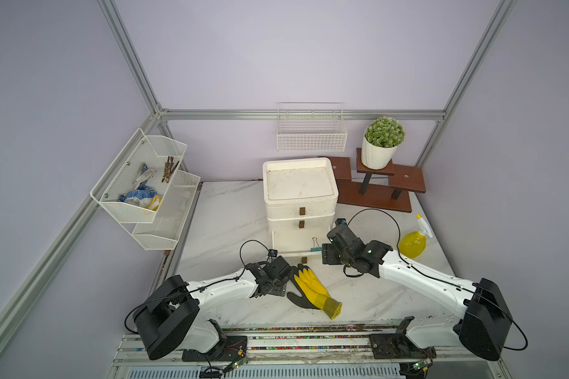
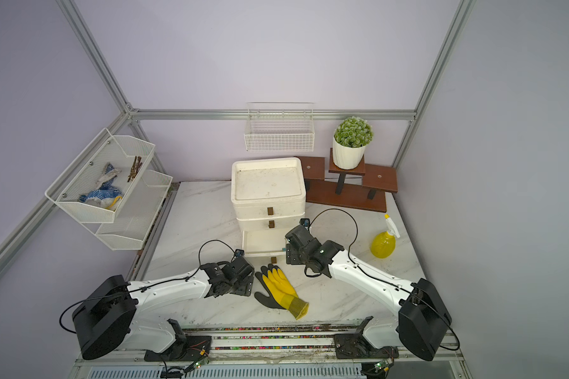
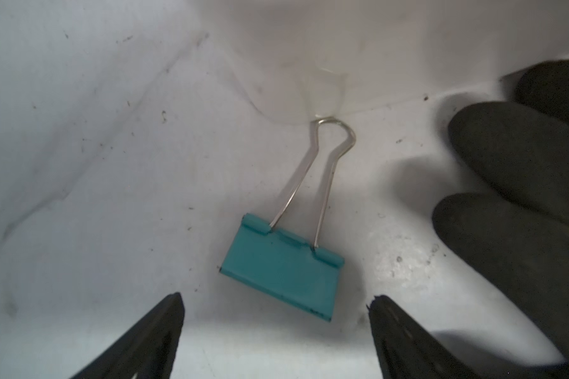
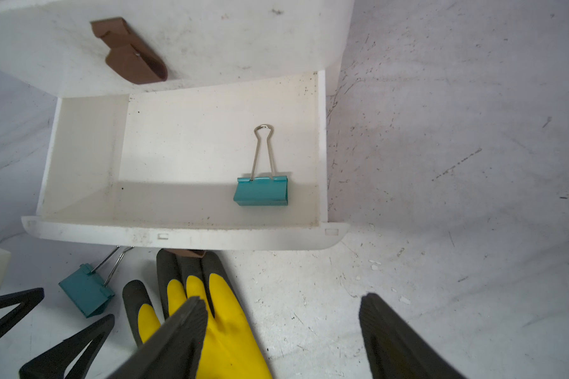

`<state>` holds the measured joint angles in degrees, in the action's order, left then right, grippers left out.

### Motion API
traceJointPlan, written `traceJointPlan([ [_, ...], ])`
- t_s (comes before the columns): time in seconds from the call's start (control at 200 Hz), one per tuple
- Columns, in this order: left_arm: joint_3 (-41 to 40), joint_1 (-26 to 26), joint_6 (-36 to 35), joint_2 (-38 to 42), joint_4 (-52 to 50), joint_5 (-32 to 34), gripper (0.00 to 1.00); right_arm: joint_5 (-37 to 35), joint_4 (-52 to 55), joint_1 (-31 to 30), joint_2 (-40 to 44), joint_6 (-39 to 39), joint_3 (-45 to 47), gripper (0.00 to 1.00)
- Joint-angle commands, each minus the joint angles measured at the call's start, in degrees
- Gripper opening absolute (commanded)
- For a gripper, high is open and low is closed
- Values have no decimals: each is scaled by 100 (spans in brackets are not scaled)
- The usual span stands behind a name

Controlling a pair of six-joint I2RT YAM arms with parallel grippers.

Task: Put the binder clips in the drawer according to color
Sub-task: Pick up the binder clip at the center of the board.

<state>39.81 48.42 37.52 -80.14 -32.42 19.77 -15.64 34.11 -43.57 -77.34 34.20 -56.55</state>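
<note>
Left claw, right claw — both agape.

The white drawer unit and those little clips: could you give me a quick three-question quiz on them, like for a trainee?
1. True or false: the bottom drawer of the white plastic three-drawer unit is pulled out.
2. What lies inside it? A) one teal metal binder clip with a silver wire handle B) two blue clips C) nothing
3. A second teal clip lies on the marble table beside the yellow-and-black glove. Which is closest to it: the left gripper or the right gripper?
Key: 1 true; 2 A; 3 left gripper.
</note>
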Motion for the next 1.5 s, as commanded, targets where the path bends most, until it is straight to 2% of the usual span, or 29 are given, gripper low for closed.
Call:
traceJointPlan([
  [0.0,84,9,-689,31,462,273,92,-149,9,-24,137,-51,83,79],
  [0.19,29,-2,-734,-28,460,229,91,-114,-18,-20,62,-17,57,80],
  [0.455,27,-319,-798,-237,651,-303,87,-176,94,-20,87,34,-6,79],
  [0.655,-231,-381,-808,-134,902,-611,86,-172,122,-20,86,77,-13,79],
  [0.84,-475,-428,-764,266,1006,-862,79,-179,149,-20,-5,77,-62,79],
  [1.085,-398,-448,-801,292,799,-693,71,-115,122,-20,-79,129,-57,79],
  [1.175,-340,-442,-850,197,825,-584,72,-107,117,-20,-62,124,-40,79],
  [1.25,-284,-439,-936,119,839,-522,76,-107,129,-20,-37,140,-14,79],
  [1.405,-246,-441,-1005,-30,896,-578,76,-106,116,-20,13,142,48,79],
  [1.495,-250,-444,-1019,-35,916,-560,72,-106,108,-21,9,153,66,79],
])
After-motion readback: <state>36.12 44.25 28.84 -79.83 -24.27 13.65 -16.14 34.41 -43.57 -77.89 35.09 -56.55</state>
